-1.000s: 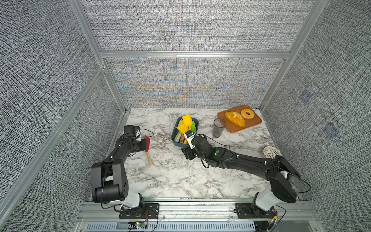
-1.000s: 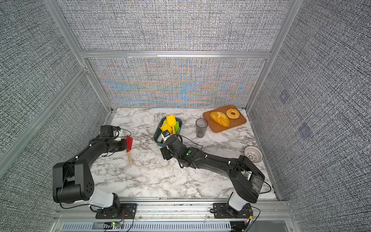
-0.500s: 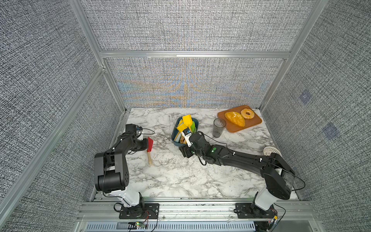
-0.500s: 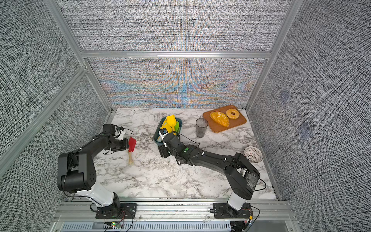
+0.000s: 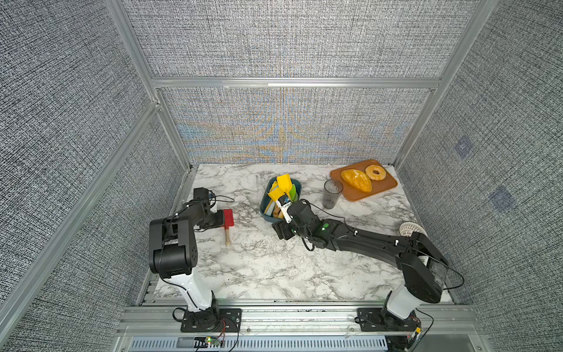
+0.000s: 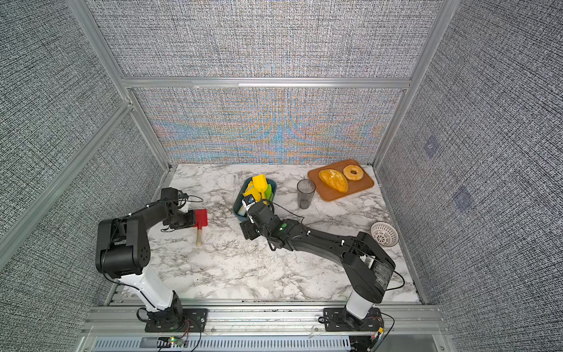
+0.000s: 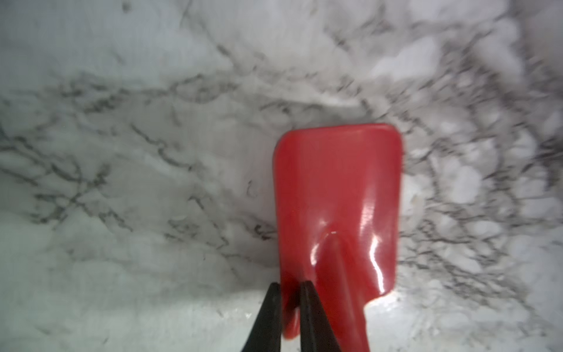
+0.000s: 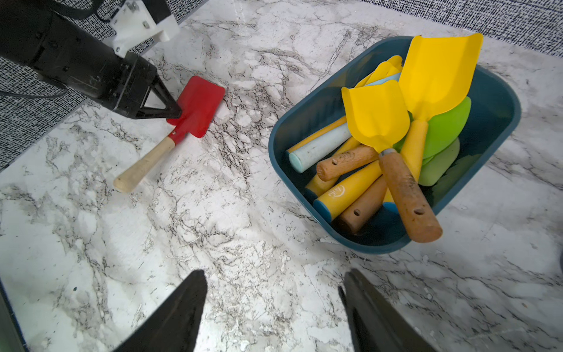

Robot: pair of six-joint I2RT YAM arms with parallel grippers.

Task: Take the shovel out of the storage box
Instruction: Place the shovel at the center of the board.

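On marble tabletop (image 8: 213,219), well left of storage box (image 8: 377,245): red shovel (image 8: 199,103) lies flat, blade toward back wall, handle toward robot. Lower than 1 s ago; blade has turned & shifted a little.

Chg since then:
- Left arm has leaned fwd at shoulder. Left gripper (image 7: 290,283) sits w/ fingertips (image 7: 310,323) astride blade's edge beside handle socket, thin slit betw. them. Pinching or just let go: cannot tell.
- Right arm has crept fwd toward box. Right gripper (image 8: 275,271) hangs over bare marble just short of box's near end, jaws spread wide, nothing in them.

Reading: one shovel is already out of box & set down, so that part looks done. Right arm prob. lining up a next pick.

Materials:
- Red blade: glossy painted sheet, squarish w/ rounded corners, shallow dish. Handle pale turned wood, round butt.
- Box: smooth dark teal plastic, rounded corners, low walls.
- Inside, piled crosswise: topmost yellow shovel (image 8: 377,112) w/ darker, worn wooden handle, hang-hole, butt sticking past near rim. Green blades (image 8: 444,128) underneath; pale blue handle (image 8: 320,146) alongside.
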